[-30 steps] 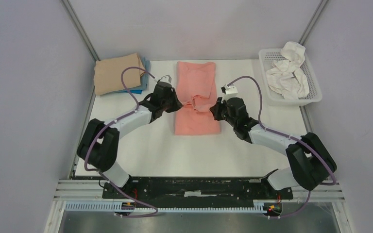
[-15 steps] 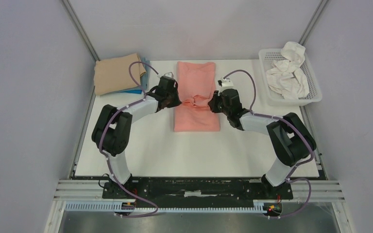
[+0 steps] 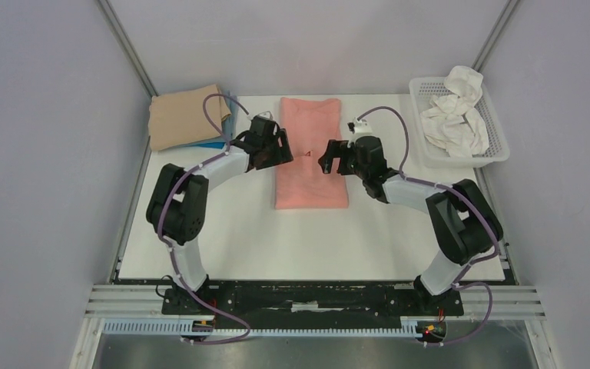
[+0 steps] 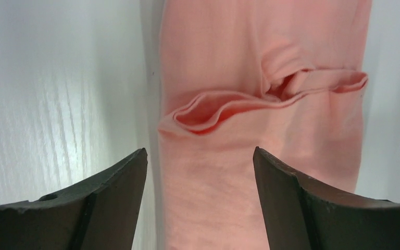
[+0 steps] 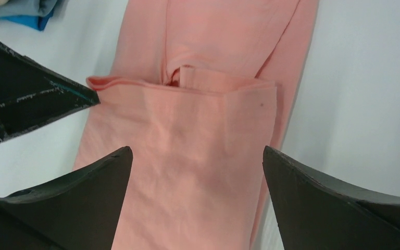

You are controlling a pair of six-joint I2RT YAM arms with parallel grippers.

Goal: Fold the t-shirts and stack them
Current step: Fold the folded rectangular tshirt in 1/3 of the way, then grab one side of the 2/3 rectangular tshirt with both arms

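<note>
Nearest, bare white surface (image 3: 276, 238) ahead of the arm bases. Mid-surface, a salmon-pink shirt (image 3: 311, 184) folded into a narrow strip, lying flat with its long axis running near to far; no telling which end is the neck. Flanking its middle, left gripper (image 3: 284, 146) at the left edge and right gripper (image 3: 327, 158) at the right edge, both with jaws spread wide and holding nothing, tips facing each other across the cloth. From above, only a small dark crease at mid-strip; from the left wrist, a rumpled doubled lip crossing the full width there; from the right wrist, that same lip plus a tip of the opposite jaws. Far left, well apart from the strip, a folded tan shirt (image 3: 184, 117) stacked on a blue shirt (image 3: 217, 143). Far right, a white mesh basket (image 3: 469, 161) with crumpled white cloths (image 3: 453, 115).
</note>
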